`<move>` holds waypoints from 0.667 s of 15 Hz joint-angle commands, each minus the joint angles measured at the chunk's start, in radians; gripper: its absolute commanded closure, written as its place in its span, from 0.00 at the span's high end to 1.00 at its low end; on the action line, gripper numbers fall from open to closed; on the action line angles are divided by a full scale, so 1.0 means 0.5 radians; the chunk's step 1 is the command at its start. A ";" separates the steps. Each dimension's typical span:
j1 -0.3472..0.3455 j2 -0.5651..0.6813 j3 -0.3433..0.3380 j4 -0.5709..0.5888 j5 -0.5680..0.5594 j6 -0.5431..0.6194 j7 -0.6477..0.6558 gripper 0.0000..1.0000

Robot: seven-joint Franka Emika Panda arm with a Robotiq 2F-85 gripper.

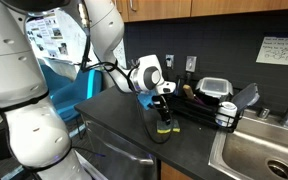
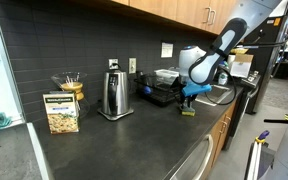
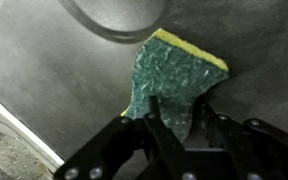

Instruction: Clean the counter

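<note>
**Gripper [image 3: 181, 122] astride sponge [image 3: 174, 80] at sink end of counter [image 3: 44, 80]; jaws partly apart**

Gripper fingers fill the bottom of the wrist view, one on each side of the sponge's lower corner. The jaws stand partly apart with that corner between them. Whether they pinch it or merely bracket it cannot be told.

From the fingers the sponge runs toward 12 o'clock. Its green scouring face is toward the camera and its yellow foam edge is at 1 o'clock. Judgement: this suits either taking hold or letting go, with the sponge down at the counter.

In both exterior views the gripper [image 1: 164, 100] [image 2: 188, 98] points down, with the sponge [image 1: 165, 126] [image 2: 187, 110] directly below it at the counter [image 1: 114, 112] [image 2: 114, 145]. Contact looks likely but is not certain.

The dark counter extends all round the sponge. A curved dark loop at 11 o'clock in the wrist view is the robot's own cable. In an exterior view the dish rack [image 1: 209, 100] sits at 2 o'clock of the gripper and the sink [image 1: 264, 150] at 4 o'clock. In an exterior view the kettle [image 2: 112, 95] stands at 9 o'clock, well apart, and a printed box [image 2: 61, 112] lies beyond it.

Judgement: most of the counter remains to be wiped.
</note>
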 commanded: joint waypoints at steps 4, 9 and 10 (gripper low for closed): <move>0.140 -0.128 0.025 -0.058 0.087 -0.005 -0.046 0.86; 0.217 -0.272 0.104 -0.122 0.350 -0.034 -0.261 0.87; 0.233 -0.300 0.123 -0.140 0.441 -0.039 -0.339 0.85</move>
